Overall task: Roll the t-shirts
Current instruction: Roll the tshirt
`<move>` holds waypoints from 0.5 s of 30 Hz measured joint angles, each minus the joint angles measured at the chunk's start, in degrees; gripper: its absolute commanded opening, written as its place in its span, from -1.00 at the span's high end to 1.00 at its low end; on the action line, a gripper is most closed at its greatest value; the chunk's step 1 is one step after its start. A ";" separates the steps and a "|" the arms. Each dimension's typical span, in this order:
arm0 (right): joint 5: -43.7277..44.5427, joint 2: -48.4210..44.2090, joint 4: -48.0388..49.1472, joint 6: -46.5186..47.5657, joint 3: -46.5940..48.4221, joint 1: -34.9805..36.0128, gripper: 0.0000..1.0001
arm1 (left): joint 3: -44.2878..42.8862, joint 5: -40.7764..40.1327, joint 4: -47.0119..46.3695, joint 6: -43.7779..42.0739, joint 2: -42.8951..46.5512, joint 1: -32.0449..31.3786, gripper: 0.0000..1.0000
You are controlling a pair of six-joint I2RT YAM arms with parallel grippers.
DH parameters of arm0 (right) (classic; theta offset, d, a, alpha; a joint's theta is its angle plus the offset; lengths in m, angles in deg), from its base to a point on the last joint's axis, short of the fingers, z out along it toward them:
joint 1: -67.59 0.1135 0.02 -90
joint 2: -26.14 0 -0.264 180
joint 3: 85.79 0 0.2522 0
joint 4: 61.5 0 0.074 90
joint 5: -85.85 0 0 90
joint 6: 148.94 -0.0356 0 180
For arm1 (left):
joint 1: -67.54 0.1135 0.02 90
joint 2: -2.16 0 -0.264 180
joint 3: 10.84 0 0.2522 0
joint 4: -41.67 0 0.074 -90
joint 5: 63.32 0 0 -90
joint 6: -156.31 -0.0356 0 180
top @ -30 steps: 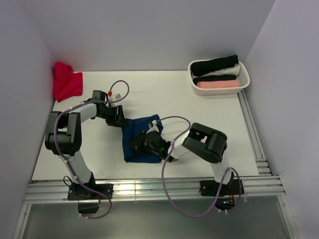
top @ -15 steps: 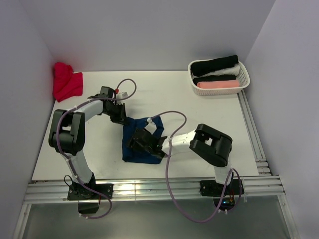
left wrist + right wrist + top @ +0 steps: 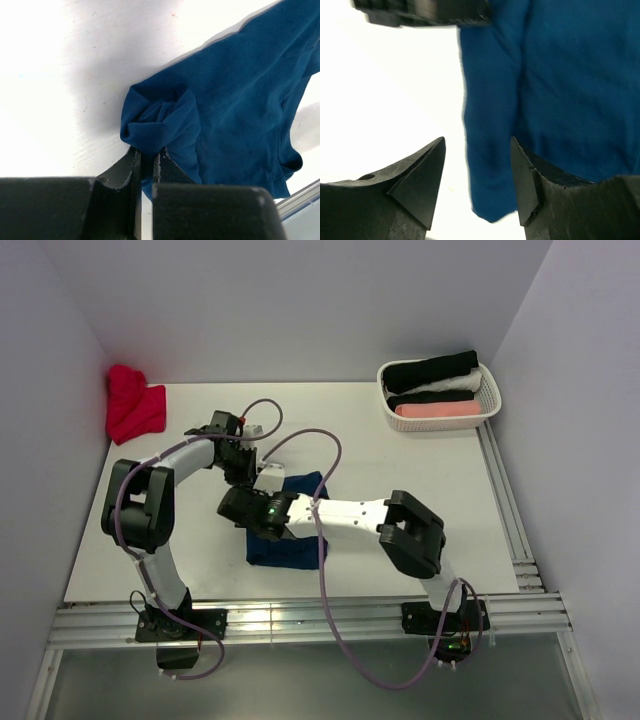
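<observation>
From above, your navy t-shirt (image 3: 290, 548) lies roughly folded on the white worktop (image 3: 380, 450), with the left hand (image 3: 250, 478) and right hand (image 3: 228, 510) both at its far left corner. A red t-shirt (image 3: 132, 405) sits well apart beyond it. In the left wrist view, the left hand (image 3: 147, 160) is clamped on a bunched fold of the navy t-shirt (image 3: 235, 100). In the right wrist view, the right hand (image 3: 477, 175) has its fingers apart, with the navy t-shirt's (image 3: 560, 90) edge between them.

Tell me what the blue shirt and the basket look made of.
The blue shirt looks like soft matte knit cloth, likely cotton: it bunches and creases. The basket seems white plastic, judging by its stiff lattice wall.
</observation>
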 measured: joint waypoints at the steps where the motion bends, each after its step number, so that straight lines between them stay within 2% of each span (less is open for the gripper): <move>1: 0.81 1.49 -1.86 0.59 2.91 0.11 -0.18 | -0.17 -0.44 0.20 0.00 0.00 -0.22 0.96; 7: 3.37 8.87 -8.66 3.41 11.74 0.20 -0.13 | -1.09 -2.36 1.40 0.00 0.00 -1.29 0.96; 15: 4.70 13.05 -12.70 5.73 15.96 0.52 -0.10 | -1.51 -3.54 1.99 0.02 0.00 -1.95 0.96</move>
